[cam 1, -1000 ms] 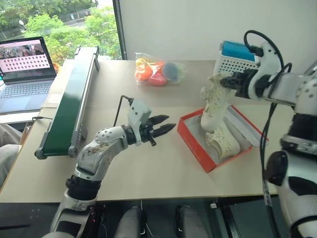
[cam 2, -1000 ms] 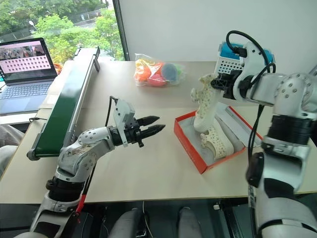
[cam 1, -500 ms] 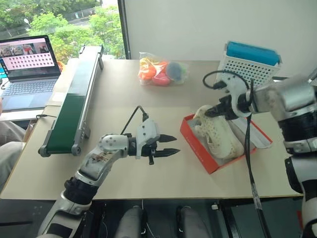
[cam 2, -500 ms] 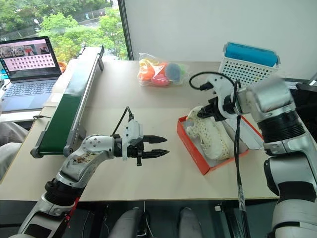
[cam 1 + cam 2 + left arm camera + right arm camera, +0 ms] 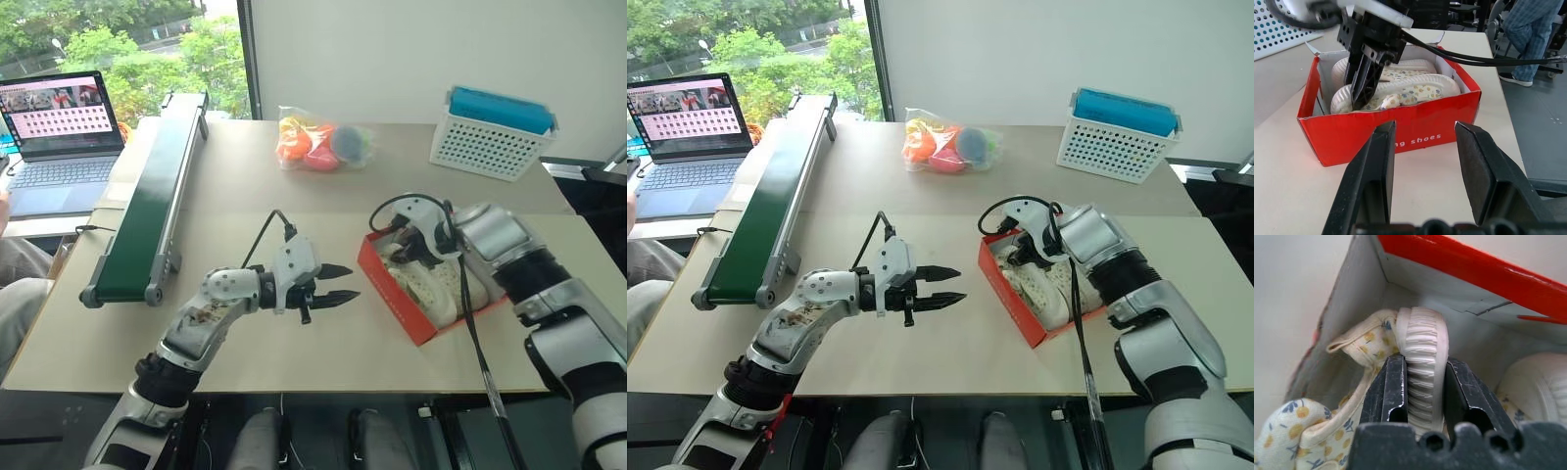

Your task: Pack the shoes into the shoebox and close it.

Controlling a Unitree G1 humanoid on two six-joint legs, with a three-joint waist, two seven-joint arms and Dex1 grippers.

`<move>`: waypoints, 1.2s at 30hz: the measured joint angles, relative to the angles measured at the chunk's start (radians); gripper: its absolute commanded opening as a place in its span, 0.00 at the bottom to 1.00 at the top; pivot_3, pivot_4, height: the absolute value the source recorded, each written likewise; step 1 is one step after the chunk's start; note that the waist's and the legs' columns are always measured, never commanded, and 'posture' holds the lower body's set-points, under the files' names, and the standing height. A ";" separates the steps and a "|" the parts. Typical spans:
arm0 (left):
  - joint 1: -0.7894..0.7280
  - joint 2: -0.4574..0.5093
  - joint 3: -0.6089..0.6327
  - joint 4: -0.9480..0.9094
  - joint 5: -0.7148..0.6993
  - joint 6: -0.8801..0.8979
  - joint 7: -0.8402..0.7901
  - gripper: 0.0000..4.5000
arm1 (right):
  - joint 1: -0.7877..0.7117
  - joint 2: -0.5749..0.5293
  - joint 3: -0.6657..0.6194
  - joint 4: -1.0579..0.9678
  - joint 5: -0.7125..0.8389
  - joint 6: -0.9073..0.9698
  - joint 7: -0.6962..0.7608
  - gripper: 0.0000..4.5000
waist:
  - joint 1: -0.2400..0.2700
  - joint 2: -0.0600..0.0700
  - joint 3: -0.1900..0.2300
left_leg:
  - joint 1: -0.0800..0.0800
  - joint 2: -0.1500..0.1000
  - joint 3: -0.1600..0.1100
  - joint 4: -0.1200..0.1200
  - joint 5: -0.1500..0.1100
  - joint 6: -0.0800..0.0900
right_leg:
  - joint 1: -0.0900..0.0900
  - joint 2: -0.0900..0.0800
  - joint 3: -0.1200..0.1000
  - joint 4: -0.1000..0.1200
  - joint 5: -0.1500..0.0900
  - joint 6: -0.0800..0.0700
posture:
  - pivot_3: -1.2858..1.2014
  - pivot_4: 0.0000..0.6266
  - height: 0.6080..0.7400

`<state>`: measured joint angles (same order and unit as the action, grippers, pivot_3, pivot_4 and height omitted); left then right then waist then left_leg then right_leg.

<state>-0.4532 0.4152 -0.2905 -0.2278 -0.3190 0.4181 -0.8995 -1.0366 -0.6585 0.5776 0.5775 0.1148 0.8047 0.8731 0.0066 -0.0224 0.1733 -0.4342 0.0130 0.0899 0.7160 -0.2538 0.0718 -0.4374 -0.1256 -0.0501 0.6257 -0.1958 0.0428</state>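
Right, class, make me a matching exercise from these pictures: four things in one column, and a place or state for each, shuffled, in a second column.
Things:
1. right gripper
2. left gripper
3. bag of balls
4. white basket

States or places:
A. open, holding nothing, over the table
B. at the far right corner
C. shut on a shoe inside the shoebox
D. at the far edge, beside the conveyor

Pairs: 1-C, 2-A, 3-D, 4-B
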 measured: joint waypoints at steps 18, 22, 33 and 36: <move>0.019 0.003 -0.008 -0.010 0.020 0.001 0.013 0.45 | 0.153 0.108 -0.261 -0.241 -0.039 0.333 -0.076 0.95 | 0.001 -0.004 -0.008 | 0.003 0.000 0.002 -0.002 0.003 -0.006 | -0.002 -0.002 0.001 0.002 0.000 -0.001 | 0.52 0.24 0.73; 0.006 -0.002 -0.013 0.001 0.024 -0.001 0.006 0.45 | 0.152 0.086 -0.358 -0.353 -0.007 0.436 -0.117 0.95 | 0.001 -0.003 -0.007 | 0.002 0.000 0.002 -0.002 0.002 -0.005 | -0.002 -0.002 0.001 0.002 0.000 -0.001 | 0.52 0.24 0.73; -0.006 -0.003 -0.012 0.032 0.041 -0.024 -0.015 0.45 | 0.161 0.014 -0.702 -0.688 0.127 0.656 -0.188 0.89 | 0.001 -0.002 -0.007 | 0.002 0.000 0.002 -0.003 -0.001 0.002 | -0.002 -0.002 0.001 0.002 0.000 0.000 | 0.52 0.24 0.73; -0.007 -0.005 -0.011 0.036 0.042 -0.030 -0.015 0.45 | 0.224 0.054 -0.819 -0.840 0.181 0.719 -0.196 0.71 | 0.003 -0.002 -0.007 | 0.002 0.000 0.001 -0.002 -0.002 0.002 | -0.001 -0.002 0.001 0.002 0.000 0.000 | 0.52 0.24 0.73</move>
<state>-0.4602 0.4101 -0.3015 -0.1918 -0.2766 0.3880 -0.9146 -0.8129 -0.6045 -0.2418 -0.2621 0.2956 1.5240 0.6768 0.0096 -0.0248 0.1663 -0.4323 0.0132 0.0910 0.7136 -0.2554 0.0739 -0.4385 -0.1273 -0.0495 0.6272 -0.1959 0.0424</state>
